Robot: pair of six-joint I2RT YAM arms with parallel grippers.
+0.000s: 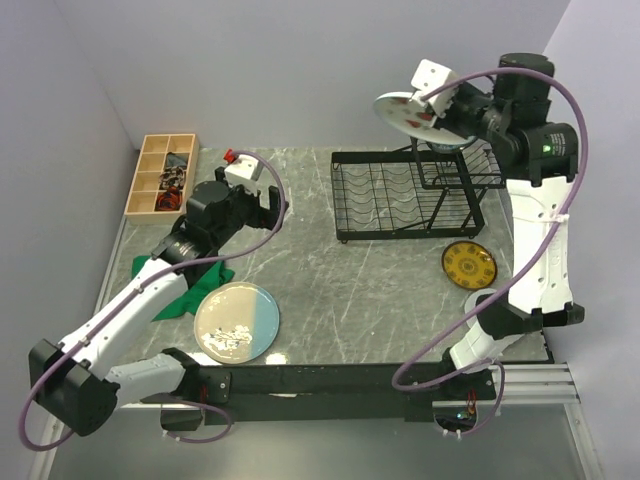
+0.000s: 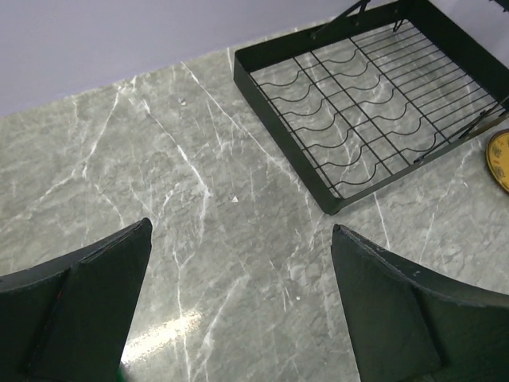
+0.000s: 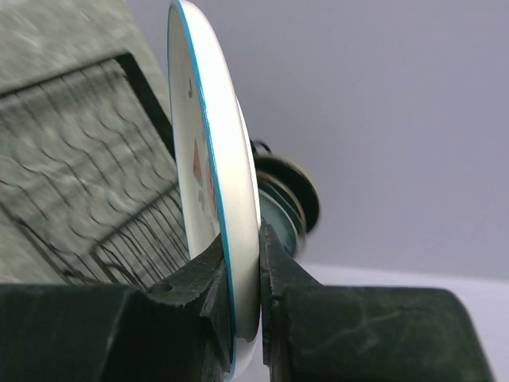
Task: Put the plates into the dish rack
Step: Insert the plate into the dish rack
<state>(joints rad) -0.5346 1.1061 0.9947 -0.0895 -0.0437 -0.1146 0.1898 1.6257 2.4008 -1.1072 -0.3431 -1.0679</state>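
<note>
The black wire dish rack (image 1: 400, 195) stands at the back right of the table; its slotted lower tray also shows in the left wrist view (image 2: 374, 103). My right gripper (image 1: 440, 103) is shut on the rim of a white plate with watermelon slices (image 1: 408, 112), holding it in the air above the rack's raised upper basket; in the right wrist view the plate (image 3: 215, 183) stands edge-on between the fingers. My left gripper (image 1: 255, 205) is open and empty above the bare table. A cream-and-blue plate (image 1: 237, 320) lies at the front left. A yellow patterned plate (image 1: 468, 263) lies in front of the rack, near its right end.
A wooden compartment box (image 1: 163, 173) sits at the back left. A green cloth (image 1: 190, 285) lies under my left arm. A stack of dark plates (image 3: 290, 199) shows behind the held plate. A pale plate edge (image 1: 478, 300) peeks beside my right arm.
</note>
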